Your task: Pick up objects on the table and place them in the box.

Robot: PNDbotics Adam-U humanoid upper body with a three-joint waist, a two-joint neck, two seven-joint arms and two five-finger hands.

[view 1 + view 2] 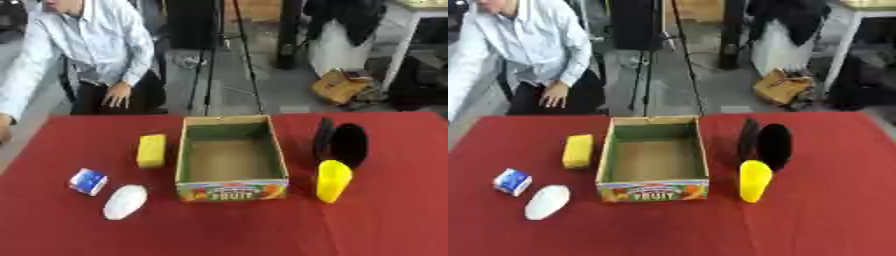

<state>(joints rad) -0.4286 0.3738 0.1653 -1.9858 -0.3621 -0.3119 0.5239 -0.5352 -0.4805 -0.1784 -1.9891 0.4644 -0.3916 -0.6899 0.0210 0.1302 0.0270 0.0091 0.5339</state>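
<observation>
An open cardboard box (280,150) with a fruit label on its front stands empty in the middle of the red table (385,220). Left of it lie a yellow block (151,150), a small blue and white carton (87,181) and a white oval object (125,201). To the box's right lies a yellow cup-shaped object (332,180), and just behind it a black round object (343,142). Neither of my hands shows in either view.
Beyond the table's far edge a person sits at the left, touching nothing on it. A tripod, a brown bag on the floor and a white table leg stand farther back.
</observation>
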